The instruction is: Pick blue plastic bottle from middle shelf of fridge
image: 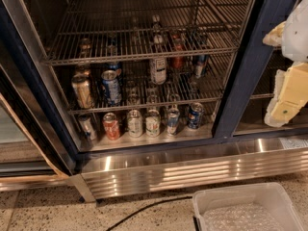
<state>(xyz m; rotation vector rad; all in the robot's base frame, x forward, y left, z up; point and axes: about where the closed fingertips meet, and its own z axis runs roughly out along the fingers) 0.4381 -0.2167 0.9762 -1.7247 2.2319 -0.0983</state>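
Observation:
The fridge (245, 66) stands open in front of me. The blue plastic bottle (158, 69), with a white cap, dark body and whitish label, stands upright near the centre of the middle shelf (144, 102), a grey wire rack. A reddish-brown bottle (178, 57) and a blue can (200, 64) stand to its right. Two cans (110, 86) stand at the shelf's left. My gripper (284, 76), white and cream, is at the right edge of the view. It is in front of the dark blue door post, well right of the bottle and outside the fridge.
Several cans (152, 123) stand in a row on the steel bottom floor. The upper wire rack (139, 57) hangs just above the bottle's cap. A ribbed steel base panel (192, 170) runs below. A white bin (231, 201) with bubble wrap and a black cable (144, 208) lie on the floor.

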